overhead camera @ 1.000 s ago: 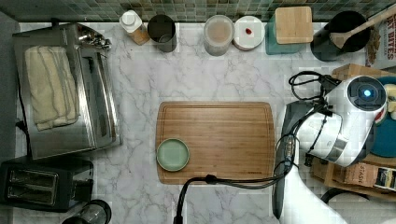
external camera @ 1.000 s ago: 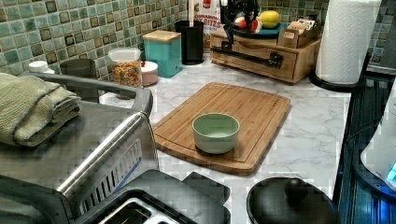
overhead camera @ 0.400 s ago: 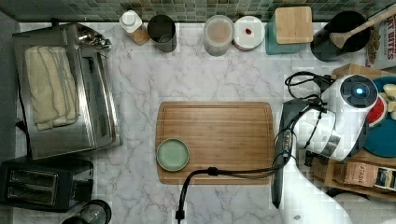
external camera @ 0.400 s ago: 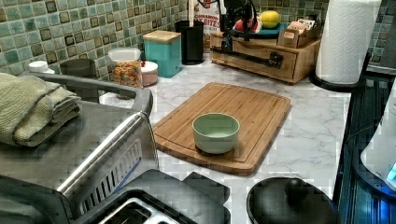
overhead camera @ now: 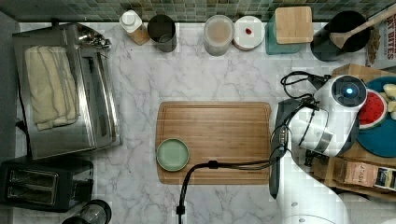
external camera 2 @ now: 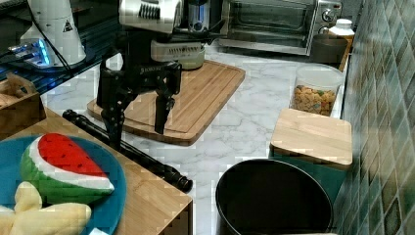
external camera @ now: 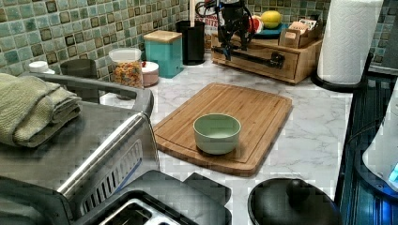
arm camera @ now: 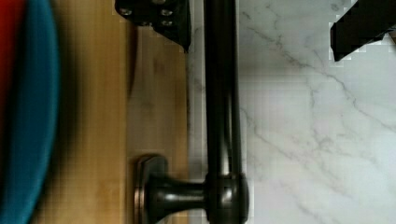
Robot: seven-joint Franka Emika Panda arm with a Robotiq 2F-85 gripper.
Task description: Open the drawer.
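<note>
A black two-fingered gripper (external camera 2: 138, 125) on a white robot arm is hanging wide open over the long black metal bar handle (external camera 2: 128, 150) of a light-wood drawer (external camera: 256, 60), gripping nothing; in the wrist view one finger (arm camera: 156, 18) is sitting on the wood side of the bar (arm camera: 223, 93) and the other over the marble. The drawer is sitting in a wooden box at the end of the white marble counter (overhead camera: 140, 93), at the top view's right. A blue plate (external camera 2: 93, 166) carrying a toy watermelon slice (external camera 2: 63, 169) is resting on the box's top. A grooved brown cutting board (overhead camera: 215, 140) holding a pale green bowl (overhead camera: 173, 154) is lying just beside the handle. In the top view the arm's white body is covering most of the drawer front.
</note>
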